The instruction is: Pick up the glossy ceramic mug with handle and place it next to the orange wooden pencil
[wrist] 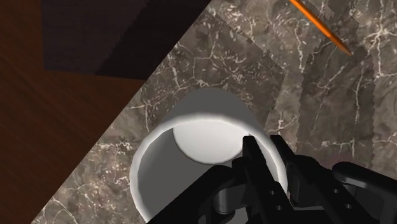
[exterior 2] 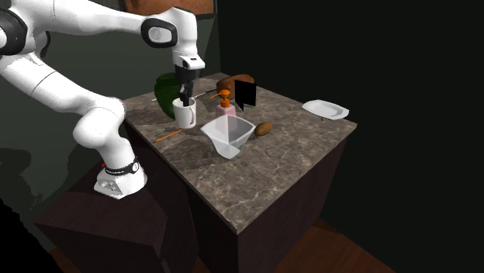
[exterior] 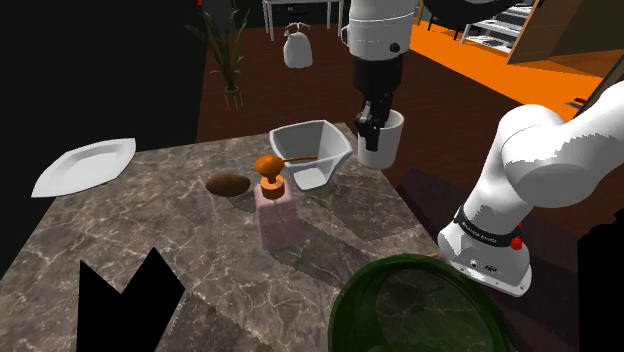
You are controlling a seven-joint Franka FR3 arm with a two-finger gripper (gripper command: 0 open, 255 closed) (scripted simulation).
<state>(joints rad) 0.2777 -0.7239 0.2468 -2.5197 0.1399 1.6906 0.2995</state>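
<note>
A white glossy mug (exterior: 387,143) hangs in my black gripper (exterior: 373,120), which is shut on its rim with one finger inside and one outside. In the second exterior view the mug (exterior 2: 184,115) is under the gripper (exterior 2: 184,98), seemingly just off the marble table (exterior 2: 279,167) near the edge on the arm's side. An orange pencil (exterior 2: 168,136) lies on the table a short way from the mug, towards that edge. In the wrist view the mug (wrist: 197,149) opens below the gripper (wrist: 264,151), and the pencil (wrist: 318,25) lies beyond it. The handle is hidden.
Beside the mug stand a white angular bowl (exterior: 312,150) and a pink soap dispenser (exterior: 275,215) with an orange pump. A brown oval thing (exterior: 228,184), a white plate (exterior: 85,165), a dark green bowl (exterior: 420,310) and a black shape (exterior: 125,300) also occupy the table.
</note>
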